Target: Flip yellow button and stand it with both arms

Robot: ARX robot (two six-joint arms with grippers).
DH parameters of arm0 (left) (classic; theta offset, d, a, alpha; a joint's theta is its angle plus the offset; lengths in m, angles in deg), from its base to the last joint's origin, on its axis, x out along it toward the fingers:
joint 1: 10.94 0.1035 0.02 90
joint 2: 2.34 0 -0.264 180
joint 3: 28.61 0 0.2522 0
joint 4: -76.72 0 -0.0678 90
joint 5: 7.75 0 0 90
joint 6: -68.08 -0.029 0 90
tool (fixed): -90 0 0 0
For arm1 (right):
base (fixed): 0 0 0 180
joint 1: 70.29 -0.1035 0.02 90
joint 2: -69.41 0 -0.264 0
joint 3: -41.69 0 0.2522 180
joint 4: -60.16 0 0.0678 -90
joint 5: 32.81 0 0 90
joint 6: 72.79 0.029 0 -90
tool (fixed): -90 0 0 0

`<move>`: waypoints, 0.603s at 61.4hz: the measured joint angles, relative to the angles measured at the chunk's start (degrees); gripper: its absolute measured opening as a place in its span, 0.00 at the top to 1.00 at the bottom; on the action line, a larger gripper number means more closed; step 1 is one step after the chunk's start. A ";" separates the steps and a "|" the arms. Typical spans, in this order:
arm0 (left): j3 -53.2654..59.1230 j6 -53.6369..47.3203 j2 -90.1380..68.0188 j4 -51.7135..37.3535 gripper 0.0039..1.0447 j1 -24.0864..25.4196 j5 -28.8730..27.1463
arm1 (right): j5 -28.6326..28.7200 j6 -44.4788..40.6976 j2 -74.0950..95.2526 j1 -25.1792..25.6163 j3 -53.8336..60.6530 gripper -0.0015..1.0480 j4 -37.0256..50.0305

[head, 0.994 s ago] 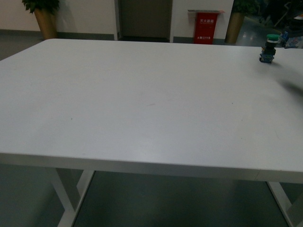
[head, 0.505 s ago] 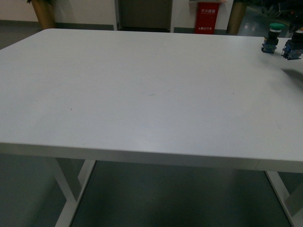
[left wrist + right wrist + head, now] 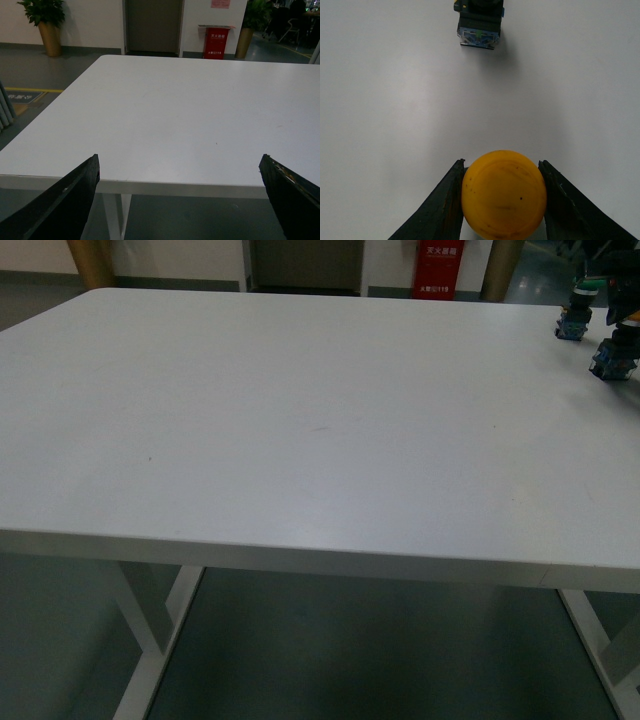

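The yellow button's cap [image 3: 504, 194] fills the space between the black fingers [image 3: 445, 200] of my right gripper [image 3: 501, 163], which is shut on it. In the front view the button's blue contact block [image 3: 613, 359] hangs under the dark right gripper [image 3: 627, 310] at the far right, at or just above the white table [image 3: 300, 390]; I cannot tell if it touches. My left gripper [image 3: 179, 158] is open and empty, its fingers [image 3: 65, 200] wide apart over the table's near edge. The left arm is not in the front view.
A like button with a green cap [image 3: 573, 320] stands just beyond the yellow one at the table's far right; its blue-and-clear block also shows in the right wrist view [image 3: 479, 27]. A red box [image 3: 438, 268] and plant pots stand on the floor behind.
The front view has shifted downward over the table. The yellow button in my right gripper has moved nearer and lower than the green-capped one.
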 joint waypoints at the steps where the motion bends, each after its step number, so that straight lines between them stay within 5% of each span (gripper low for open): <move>1: 0.00 0.00 0.00 0.00 0.06 0.00 0.00 | -0.07 0.00 0.02 0.00 -0.02 0.64 0.02; 24: 0.00 0.00 0.00 0.00 0.06 0.00 0.00 | -0.98 0.48 0.63 0.02 -1.11 0.63 -0.28; 37: 0.00 0.00 0.00 0.00 0.06 0.00 0.00 | -0.96 0.81 0.63 0.22 -1.11 0.31 -0.28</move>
